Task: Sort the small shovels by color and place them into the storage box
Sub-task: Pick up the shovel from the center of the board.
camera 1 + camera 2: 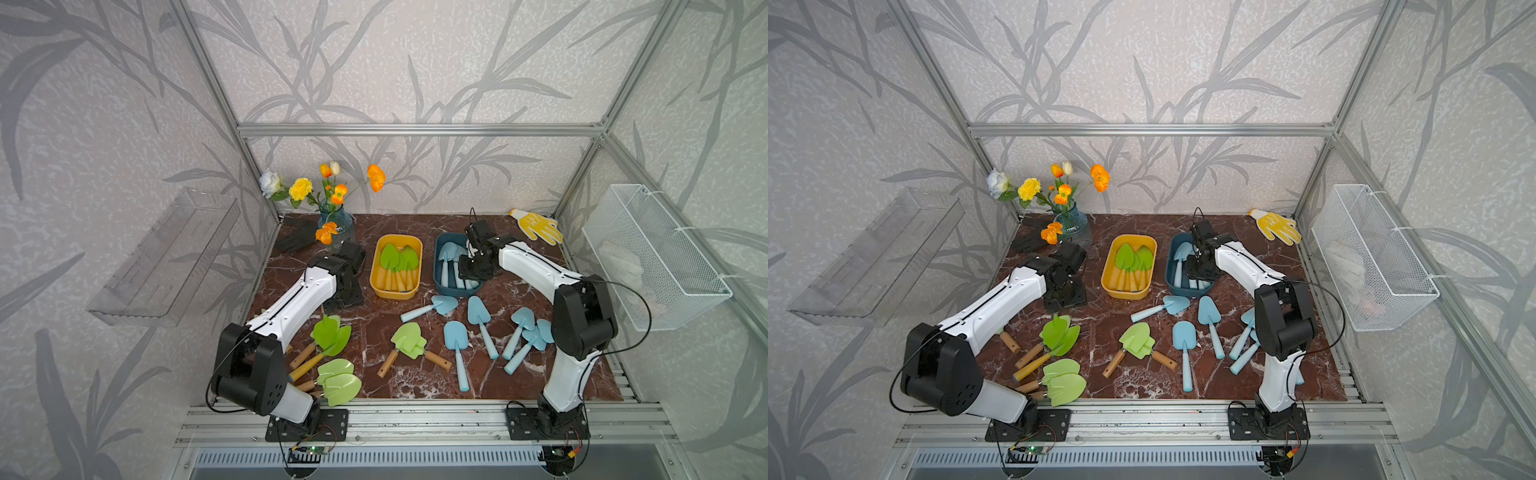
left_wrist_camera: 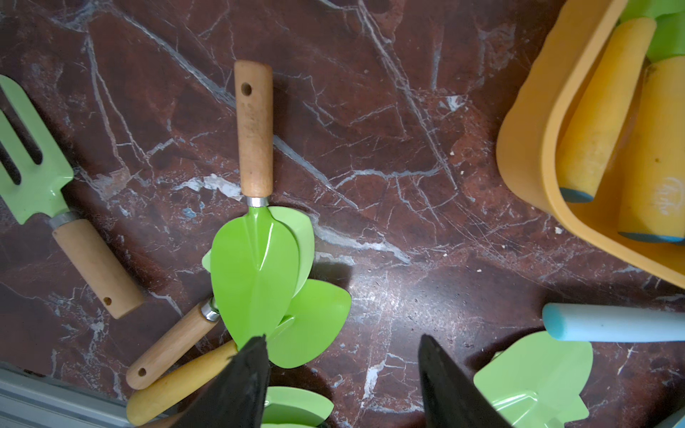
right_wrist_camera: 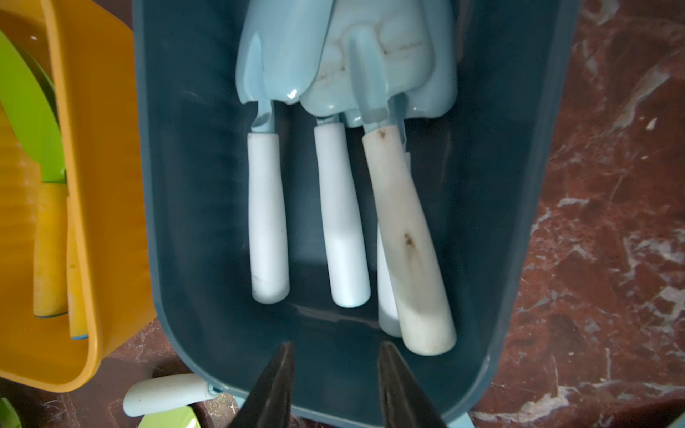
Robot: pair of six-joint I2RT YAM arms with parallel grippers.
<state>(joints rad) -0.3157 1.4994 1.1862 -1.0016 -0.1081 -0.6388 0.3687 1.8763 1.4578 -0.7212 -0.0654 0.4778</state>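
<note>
Several green shovels lie in the yellow storage box (image 1: 395,294), and several pale blue shovels (image 3: 341,215) lie in the dark blue storage box (image 1: 437,266). More green shovels (image 1: 330,334) are heaped on the table at front left and at the middle (image 1: 409,340). Loose blue shovels (image 1: 457,345) are spread at front right. My left gripper (image 2: 343,342) hangs open over bare table beside a green blade (image 2: 255,270), holding nothing. My right gripper (image 3: 335,348) stands open above the near end of the blue box (image 3: 178,222), with nothing between its fingers.
A green fork (image 2: 31,163) with a wooden handle lies by the left arm. At the back stand a glass vase of flowers (image 1: 334,220), a black glove (image 1: 297,239) and a yellow glove (image 1: 538,226). A wire basket (image 1: 648,257) hangs on the right wall.
</note>
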